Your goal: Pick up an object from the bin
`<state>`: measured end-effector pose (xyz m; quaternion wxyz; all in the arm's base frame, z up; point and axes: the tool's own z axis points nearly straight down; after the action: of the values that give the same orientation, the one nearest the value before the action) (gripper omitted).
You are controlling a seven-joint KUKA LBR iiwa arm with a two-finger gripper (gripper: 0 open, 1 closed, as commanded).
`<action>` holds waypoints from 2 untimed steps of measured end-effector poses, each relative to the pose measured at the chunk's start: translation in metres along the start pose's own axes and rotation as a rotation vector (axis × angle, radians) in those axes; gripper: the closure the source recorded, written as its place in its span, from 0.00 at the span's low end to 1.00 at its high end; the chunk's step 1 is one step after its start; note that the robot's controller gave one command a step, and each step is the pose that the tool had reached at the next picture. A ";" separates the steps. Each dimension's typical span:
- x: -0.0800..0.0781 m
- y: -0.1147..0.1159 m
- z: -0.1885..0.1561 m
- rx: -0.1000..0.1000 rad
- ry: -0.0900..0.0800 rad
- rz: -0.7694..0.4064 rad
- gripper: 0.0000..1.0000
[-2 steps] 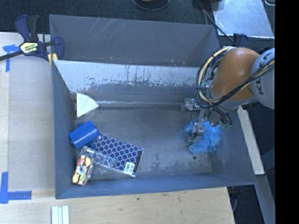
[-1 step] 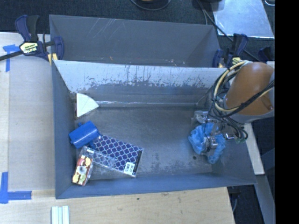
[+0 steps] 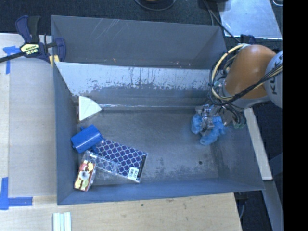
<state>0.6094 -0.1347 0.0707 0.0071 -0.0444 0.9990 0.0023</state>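
Orange cover (image 3: 248, 71) and looped cables sit on the wrist of the arm, which enters from the right side of the camera view and angles down over the right wall of the grey metal bin (image 3: 144, 42). The gripper (image 3: 208, 121) points down and to the left, low over the right end of the bin floor, near the foot of the back wall. It is pressed into a crumpled blue soft thing (image 3: 198, 124), which shows on both sides of the gripper and just below it. That thing covers the tips, so it cannot be determined whether the jaws are wide, narrow or closed on it.

Bin contents, left end, well apart from the gripper:
- A white wedge (image 3: 89, 107) lies against the left wall, near the back.
- A blue block (image 3: 86, 137) lies just in front of the wedge.
- A flat packet with a blue-and-white lattice pattern (image 3: 122, 157) lies beside the block, toward the front wall.
- A clear bag holding a red and yellow item (image 3: 85, 174) lies in the front left corner, overlapping the patterned packet.

Between these items and the gripper the bin floor is bare.
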 end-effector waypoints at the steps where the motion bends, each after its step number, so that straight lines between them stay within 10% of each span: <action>1: 0.000 0.000 0.000 0.000 0.000 0.001 1.00; 2: -0.011 -0.006 -0.109 0.002 -0.001 -0.019 1.00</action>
<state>0.6196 -0.1398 0.1801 0.0074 -0.0541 0.9985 0.0012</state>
